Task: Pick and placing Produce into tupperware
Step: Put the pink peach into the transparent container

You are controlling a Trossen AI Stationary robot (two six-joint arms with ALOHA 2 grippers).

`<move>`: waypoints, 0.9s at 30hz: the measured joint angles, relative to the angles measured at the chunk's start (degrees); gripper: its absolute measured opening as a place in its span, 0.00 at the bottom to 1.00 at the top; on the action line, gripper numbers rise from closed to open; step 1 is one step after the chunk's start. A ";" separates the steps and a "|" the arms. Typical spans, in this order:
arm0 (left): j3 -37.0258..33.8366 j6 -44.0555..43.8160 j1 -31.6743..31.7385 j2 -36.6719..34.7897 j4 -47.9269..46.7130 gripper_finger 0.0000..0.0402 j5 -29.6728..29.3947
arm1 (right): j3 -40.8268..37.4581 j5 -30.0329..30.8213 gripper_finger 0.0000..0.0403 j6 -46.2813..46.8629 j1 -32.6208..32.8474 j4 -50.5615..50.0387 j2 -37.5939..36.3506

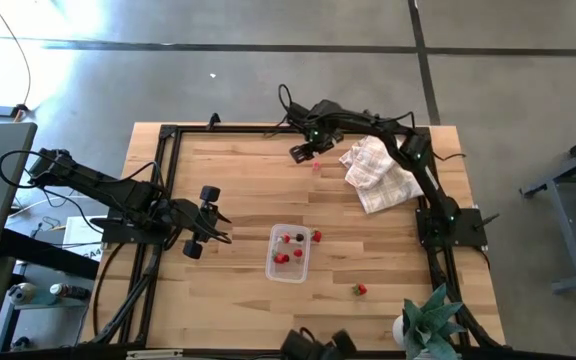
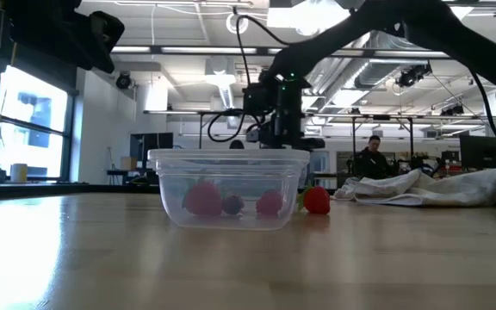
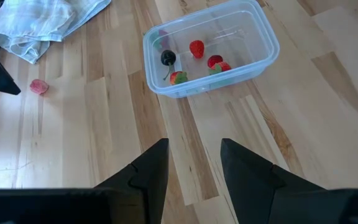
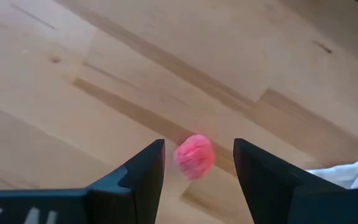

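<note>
In the high view, the left gripper sits at centre left with fingers spread and empty. Right of it the tupperware holds several red pieces, with one red piece just outside its rim and another berry lower right. At upper centre the right gripper hangs beside the cloth. Only its wrist view shows a pink piece between its released, parted fingers. The left wrist view reveals a dark berry inside the container.
</note>
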 joint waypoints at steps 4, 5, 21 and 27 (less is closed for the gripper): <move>0.00 0.00 0.00 0.00 0.00 0.34 0.00 | -0.08 0.00 0.46 0.74 1.23 -0.78 0.00; 0.00 0.02 0.00 0.00 0.00 0.34 0.00 | -0.52 0.00 0.46 1.42 1.47 -0.50 -0.10; 0.00 0.00 0.00 0.00 0.02 0.34 0.00 | -10.35 0.22 0.46 2.74 2.12 5.24 -0.35; 0.00 0.00 0.00 0.00 0.00 0.34 0.00 | -10.97 -0.10 0.46 2.83 2.11 6.54 -0.48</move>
